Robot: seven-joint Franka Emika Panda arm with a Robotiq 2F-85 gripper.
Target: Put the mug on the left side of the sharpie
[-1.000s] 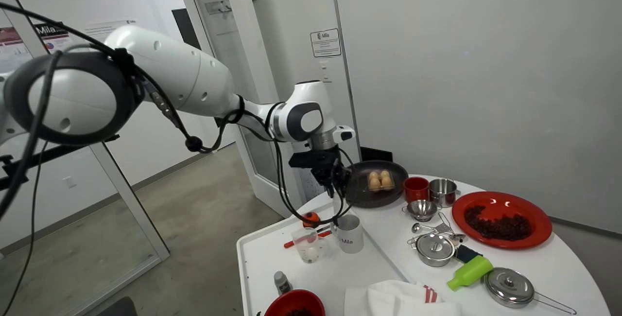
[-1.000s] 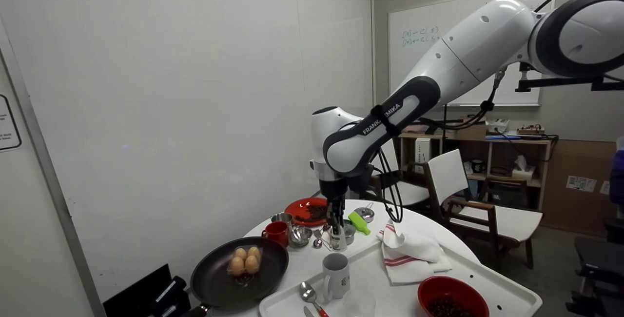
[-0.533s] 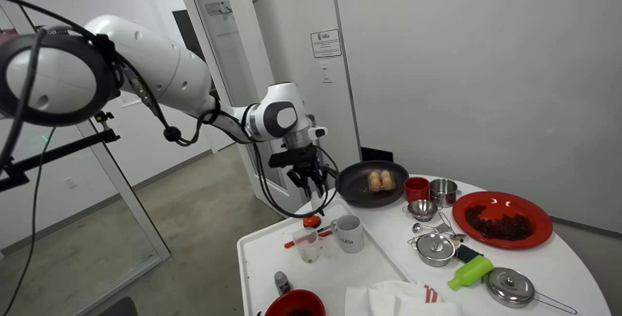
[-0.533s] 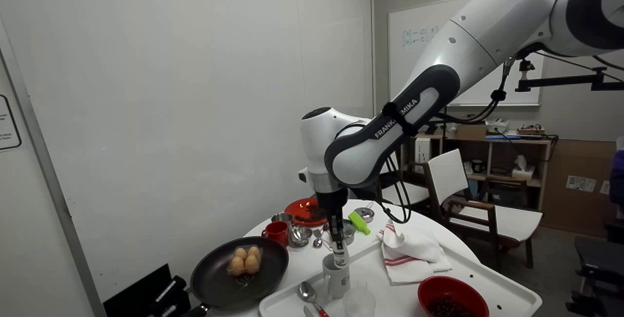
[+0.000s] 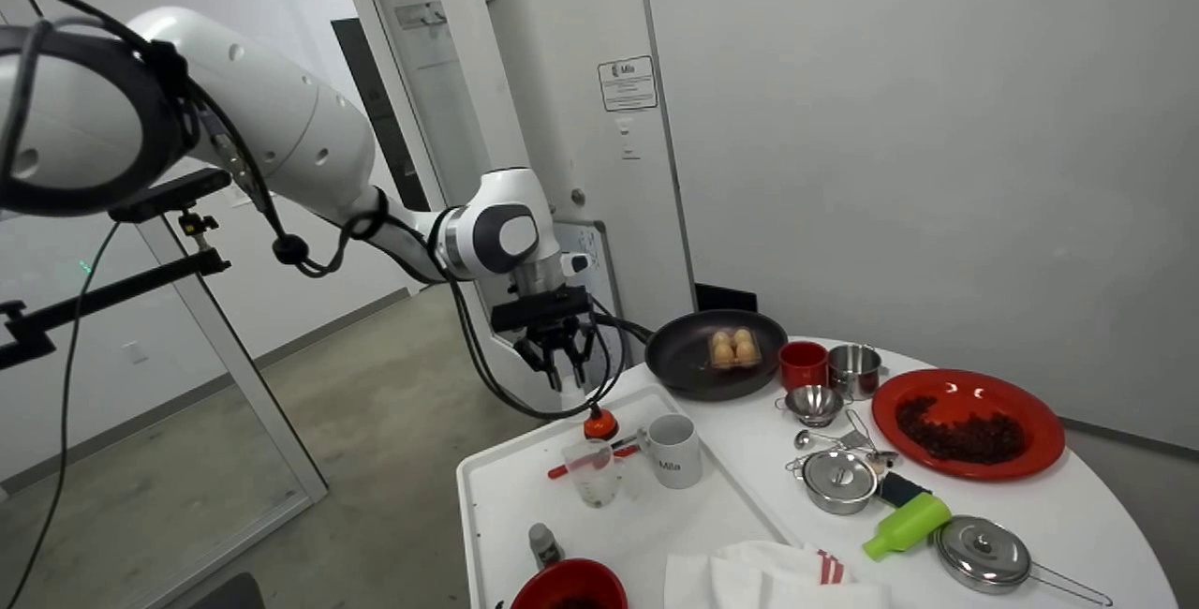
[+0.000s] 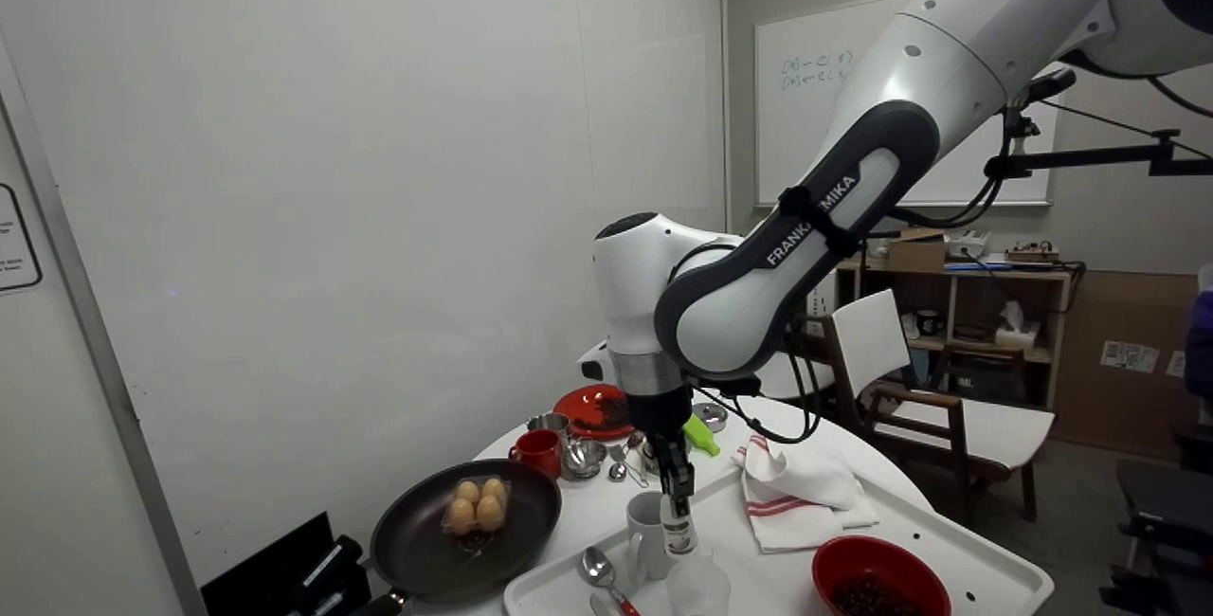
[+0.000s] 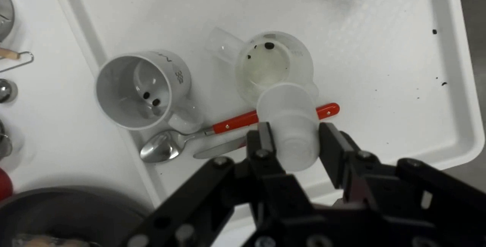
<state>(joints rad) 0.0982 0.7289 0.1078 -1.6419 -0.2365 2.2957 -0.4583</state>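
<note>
The grey-white mug stands upright on the white tray; it also shows in the other views, with dark specks inside in the wrist view. My gripper is shut on a small translucent white bottle, held above the tray to the right of the mug in the wrist view. The bottle also shows below the fingers in an exterior view. No pen can be made out. The reddish stick here is the handle of a spoon, partly hidden by the bottle, beside a knife.
A clear measuring cup stands on the tray near the held bottle. An orange-red object lies near the tray's edge. A grey-capped bottle, a red bowl, a cloth and a frying pan are around.
The arm has moved left in an exterior view and nearer the tray's spoon and cup in both, carrying the white bottle past the mug. The mug has not moved.
</note>
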